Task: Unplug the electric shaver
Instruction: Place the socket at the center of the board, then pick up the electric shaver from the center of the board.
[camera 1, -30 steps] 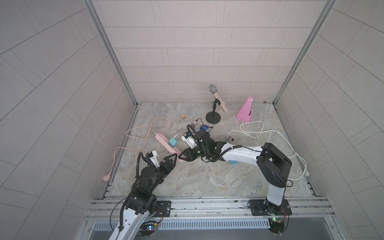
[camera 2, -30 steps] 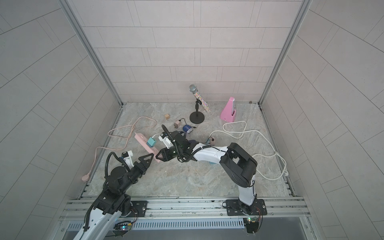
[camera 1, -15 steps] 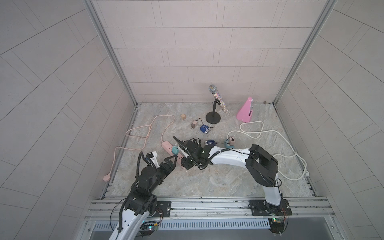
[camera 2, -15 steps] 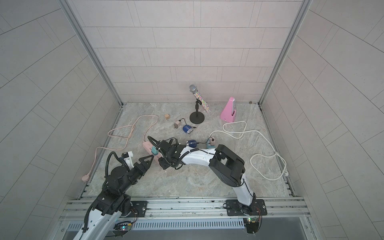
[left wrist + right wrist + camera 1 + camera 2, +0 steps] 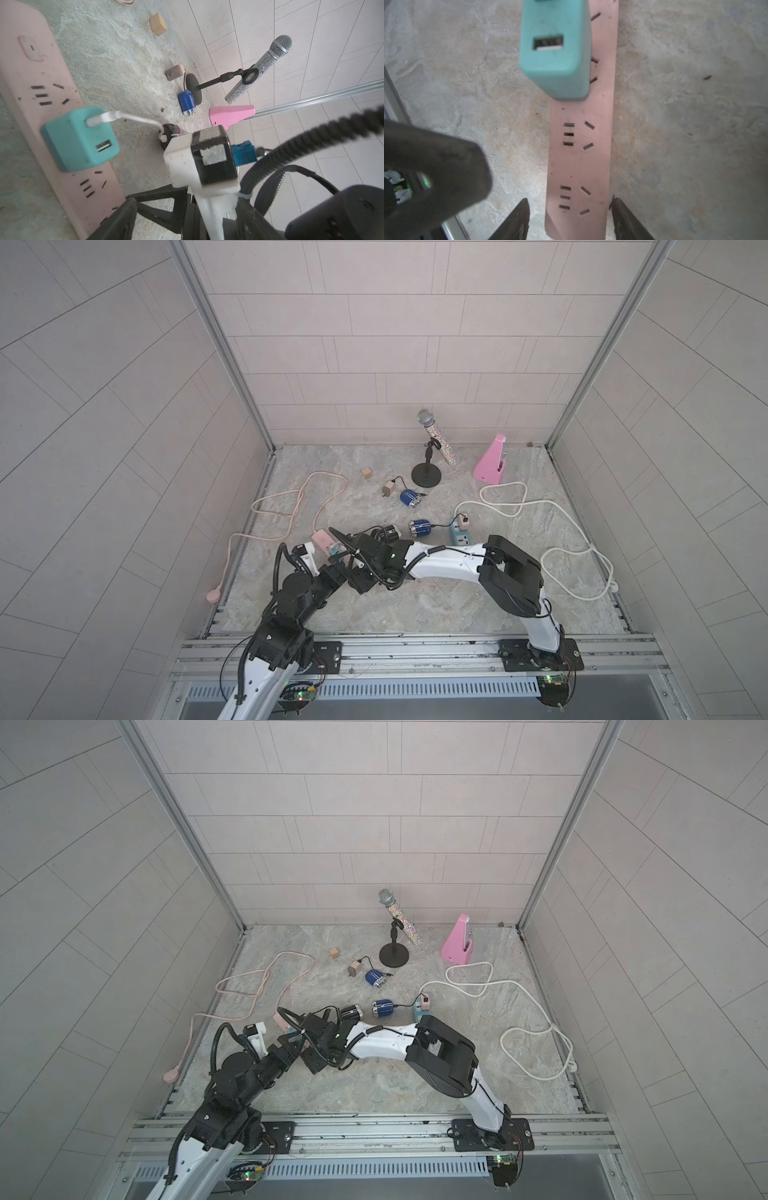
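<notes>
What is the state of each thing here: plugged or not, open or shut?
Teal charger: plugged into the pink power strip.
Black shaver: lying, cabled to the teal charger.
Nearer blue shaver: cabled to an adapter on the teal strip.
Beige adapter: on the floor, in no socket.
Right gripper: open, astride that pink strip's end.

Teal charger (image 5: 79, 139) seated in the pink power strip (image 5: 41, 93). Its white cable (image 5: 133, 117) runs to a dark shaver (image 5: 171, 128), which is partly hidden by the right arm's white-and-black block (image 5: 207, 160). Beyond — blue shaver (image 5: 187, 102), microphone (image 5: 259, 66) on its stand, pink metronome (image 5: 232, 114).
</notes>
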Robot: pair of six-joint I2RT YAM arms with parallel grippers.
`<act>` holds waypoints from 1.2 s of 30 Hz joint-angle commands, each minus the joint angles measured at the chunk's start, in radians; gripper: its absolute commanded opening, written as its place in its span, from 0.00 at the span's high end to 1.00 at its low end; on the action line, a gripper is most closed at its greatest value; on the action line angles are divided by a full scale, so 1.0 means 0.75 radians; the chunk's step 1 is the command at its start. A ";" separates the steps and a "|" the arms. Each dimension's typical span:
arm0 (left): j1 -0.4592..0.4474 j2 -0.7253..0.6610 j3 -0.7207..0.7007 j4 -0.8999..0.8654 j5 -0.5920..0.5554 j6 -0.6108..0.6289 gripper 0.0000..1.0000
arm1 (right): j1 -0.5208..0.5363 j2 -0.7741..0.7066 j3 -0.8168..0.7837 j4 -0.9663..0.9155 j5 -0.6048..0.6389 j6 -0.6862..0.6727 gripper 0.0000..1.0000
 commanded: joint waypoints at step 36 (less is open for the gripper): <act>0.009 -0.047 -0.008 -0.119 0.003 0.021 0.19 | -0.432 0.052 0.391 -0.542 -0.489 -1.220 0.26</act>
